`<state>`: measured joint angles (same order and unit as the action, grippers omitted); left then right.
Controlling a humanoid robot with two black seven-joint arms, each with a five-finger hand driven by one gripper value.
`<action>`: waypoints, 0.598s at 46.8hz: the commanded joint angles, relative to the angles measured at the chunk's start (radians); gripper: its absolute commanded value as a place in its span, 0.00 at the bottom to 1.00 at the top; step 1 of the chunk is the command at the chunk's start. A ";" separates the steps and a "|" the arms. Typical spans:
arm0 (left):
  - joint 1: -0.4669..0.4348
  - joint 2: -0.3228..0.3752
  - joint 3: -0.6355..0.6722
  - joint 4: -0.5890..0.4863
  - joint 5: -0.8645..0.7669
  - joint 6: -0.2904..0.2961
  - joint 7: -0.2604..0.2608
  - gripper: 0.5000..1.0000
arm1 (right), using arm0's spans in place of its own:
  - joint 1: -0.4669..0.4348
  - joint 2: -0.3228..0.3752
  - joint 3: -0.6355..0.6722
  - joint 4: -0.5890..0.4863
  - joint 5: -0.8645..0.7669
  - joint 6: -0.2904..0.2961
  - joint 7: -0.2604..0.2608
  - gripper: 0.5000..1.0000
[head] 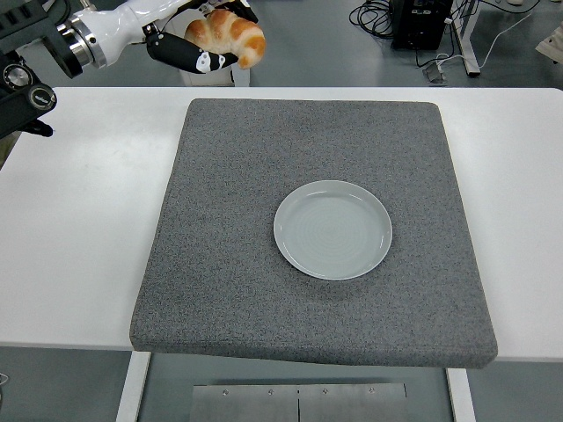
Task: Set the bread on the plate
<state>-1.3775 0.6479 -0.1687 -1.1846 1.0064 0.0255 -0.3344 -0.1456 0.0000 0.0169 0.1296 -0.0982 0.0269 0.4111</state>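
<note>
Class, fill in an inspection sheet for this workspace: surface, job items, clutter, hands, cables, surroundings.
Surface: white table carrying a grey felt-like mat.
Job items: round pale grey-green plate, empty, on the mat; golden-brown bread roll, held high.
Clutter: nothing seen.
Hands: left hand grasps the bread; right not in view.
Cables: black cables on the floor beyond.
Surroundings: grey floor, table legs.

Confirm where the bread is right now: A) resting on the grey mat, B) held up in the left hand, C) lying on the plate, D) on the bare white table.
B: the left hand has its fingers curled around the bread, and the plate holds nothing.
</note>
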 commanded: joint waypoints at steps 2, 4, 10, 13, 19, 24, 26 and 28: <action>-0.009 -0.011 0.003 -0.003 0.001 -0.015 -0.006 0.00 | 0.000 0.000 0.000 -0.001 0.000 -0.001 0.000 1.00; -0.011 -0.022 0.003 -0.006 0.003 -0.016 -0.008 0.00 | 0.001 0.000 0.000 -0.001 0.000 -0.001 0.000 1.00; -0.031 -0.053 0.012 -0.018 0.009 -0.018 -0.012 0.00 | 0.000 0.000 0.000 -0.001 0.000 -0.001 0.000 1.00; -0.037 -0.066 0.014 -0.020 0.012 -0.018 -0.012 0.00 | 0.001 0.000 0.000 -0.001 0.000 -0.001 0.000 1.00; -0.043 -0.120 0.014 -0.024 0.017 -0.018 -0.012 0.00 | 0.000 0.000 0.000 0.001 0.000 0.001 0.000 1.00; -0.044 -0.158 0.014 -0.024 0.020 -0.016 -0.011 0.00 | 0.001 0.000 0.000 0.001 0.000 -0.001 0.000 1.00; -0.044 -0.169 0.014 -0.024 0.021 -0.016 -0.011 0.00 | 0.001 0.000 0.000 0.001 0.000 -0.001 0.000 1.00; -0.043 -0.181 0.014 -0.023 0.021 -0.015 -0.011 0.00 | 0.001 0.000 0.000 -0.001 0.000 -0.001 0.000 1.00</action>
<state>-1.4223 0.4833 -0.1547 -1.2094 1.0273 0.0087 -0.3455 -0.1444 -0.0001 0.0169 0.1301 -0.0982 0.0262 0.4111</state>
